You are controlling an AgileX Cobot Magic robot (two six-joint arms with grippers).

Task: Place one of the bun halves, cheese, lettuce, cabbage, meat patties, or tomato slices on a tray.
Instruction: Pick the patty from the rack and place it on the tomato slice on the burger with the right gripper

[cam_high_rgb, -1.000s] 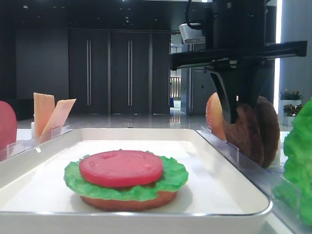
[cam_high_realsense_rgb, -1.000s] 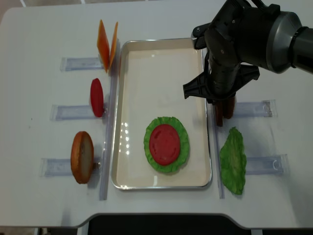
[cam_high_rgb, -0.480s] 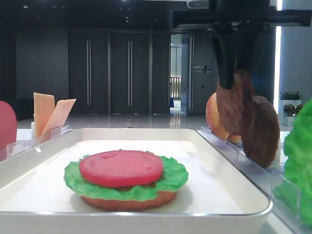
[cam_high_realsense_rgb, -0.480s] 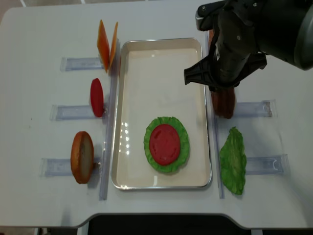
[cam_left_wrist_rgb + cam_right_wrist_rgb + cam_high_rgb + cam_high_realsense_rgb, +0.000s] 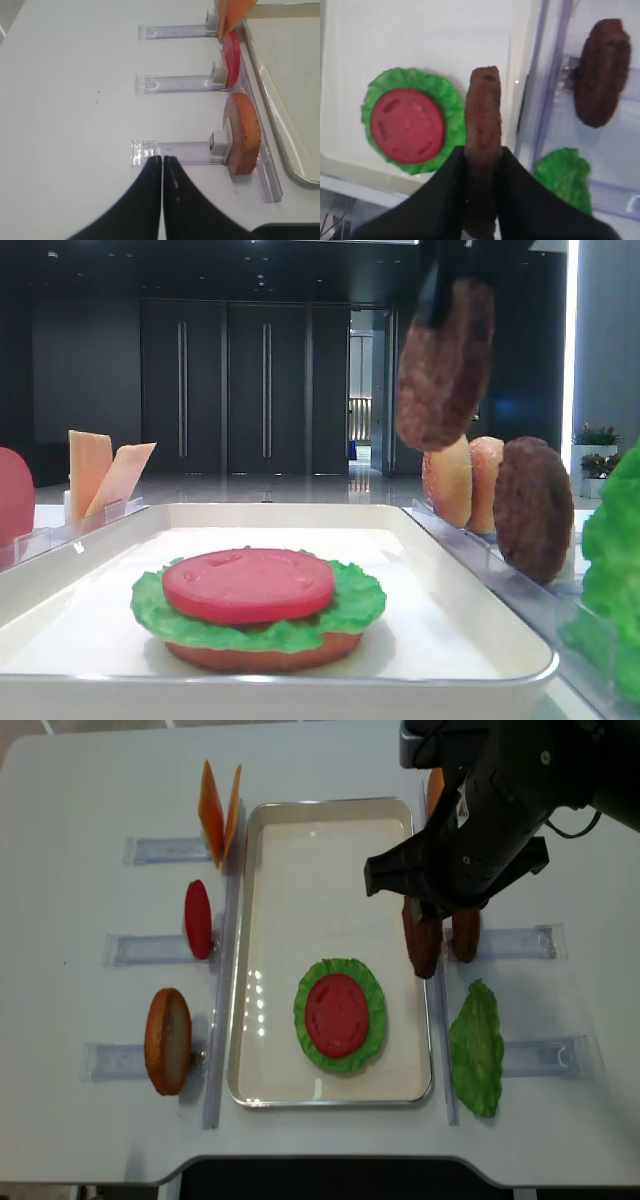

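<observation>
Gripping a meat patty (image 5: 482, 145) on edge between its black fingers, the right claw (image 5: 481, 200) held it upright, clear of the rack. A second earlier that claw was down among the patties in the clear rack to the right of the tray; half a second ago the patty had come up out of its slot, and now it hung higher and had shifted leftward, over the tray's (image 5: 330, 830) right rim. One patty (image 5: 464, 936) remained standing in the rack just right of the tray, with two bun halves (image 5: 463, 483) standing behind it. On the tray sat the stack begun so far: a bun half at the bottom, lettuce (image 5: 341, 1013) on it, and a tomato slice (image 5: 338, 1014) on top. The lift probably means the pick is done and only the carry over the stack and the release remain. The left claw (image 5: 162, 162) was pinched shut and empty, hovering over the worktop (image 5: 65, 125) left of the tray.
</observation>
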